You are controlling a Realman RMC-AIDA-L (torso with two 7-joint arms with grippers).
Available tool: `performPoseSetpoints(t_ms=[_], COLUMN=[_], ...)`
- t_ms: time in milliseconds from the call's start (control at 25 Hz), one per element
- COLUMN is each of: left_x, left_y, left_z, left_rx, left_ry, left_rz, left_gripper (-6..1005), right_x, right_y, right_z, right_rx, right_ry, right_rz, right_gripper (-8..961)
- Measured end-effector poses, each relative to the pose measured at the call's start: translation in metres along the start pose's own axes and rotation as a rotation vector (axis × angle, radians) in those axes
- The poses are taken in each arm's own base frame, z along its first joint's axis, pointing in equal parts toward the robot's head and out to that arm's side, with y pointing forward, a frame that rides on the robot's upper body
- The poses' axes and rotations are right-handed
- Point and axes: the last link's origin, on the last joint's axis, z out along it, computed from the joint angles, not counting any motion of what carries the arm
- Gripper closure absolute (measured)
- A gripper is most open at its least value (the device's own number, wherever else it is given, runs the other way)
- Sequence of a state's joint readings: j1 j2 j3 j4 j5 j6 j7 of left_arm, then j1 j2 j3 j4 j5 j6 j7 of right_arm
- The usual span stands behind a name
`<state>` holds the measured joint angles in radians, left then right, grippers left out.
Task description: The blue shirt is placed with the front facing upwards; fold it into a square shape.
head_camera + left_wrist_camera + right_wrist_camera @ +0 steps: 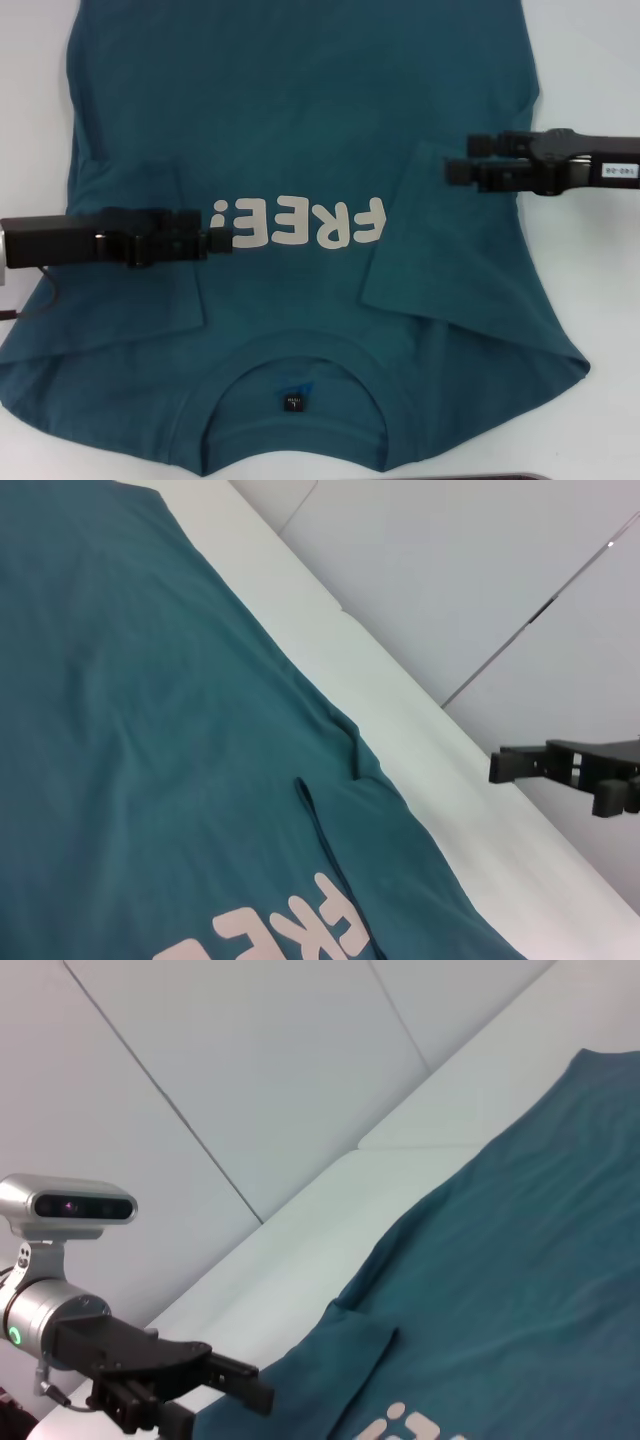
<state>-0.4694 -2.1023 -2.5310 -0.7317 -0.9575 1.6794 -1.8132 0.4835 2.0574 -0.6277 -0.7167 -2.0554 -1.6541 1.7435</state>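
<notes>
The blue shirt lies flat on the white table, with its collar nearest me and the cream "FREE!" lettering facing up. Both short sleeves are folded inward onto the chest, the left sleeve and the right sleeve. My left gripper hovers open and empty over the left sleeve, its tips beside the lettering; it also shows in the right wrist view. My right gripper hovers open and empty over the right sleeve's upper corner; it also shows in the left wrist view. The shirt partly fills both wrist views.
The white table shows bare strips at the shirt's right side and near corners. A thin dark object lies at the near edge. Pale wall panels stand beyond the table.
</notes>
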Motion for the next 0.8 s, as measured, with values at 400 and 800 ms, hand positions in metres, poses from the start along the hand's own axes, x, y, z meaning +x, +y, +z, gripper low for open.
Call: performPoseSetpoints(t_ms=[400, 800], left_x=[0.007, -0.003], left_y=[0.000, -0.001], left_z=[0.001, -0.014], left_rx=[-0.005, 0.002], left_ry=[-0.008, -0.019], left_rz=[-0.004, -0.068], left_gripper=[126, 126], right_x=[0.016, 0.021], right_y=[0.005, 0.009], right_z=[-0.046, -0.057], right_rx=[-0.015, -0.034], right_ry=[-0.055, -0.070], right_rz=[0.081, 0.105], right_gripper=[56, 57])
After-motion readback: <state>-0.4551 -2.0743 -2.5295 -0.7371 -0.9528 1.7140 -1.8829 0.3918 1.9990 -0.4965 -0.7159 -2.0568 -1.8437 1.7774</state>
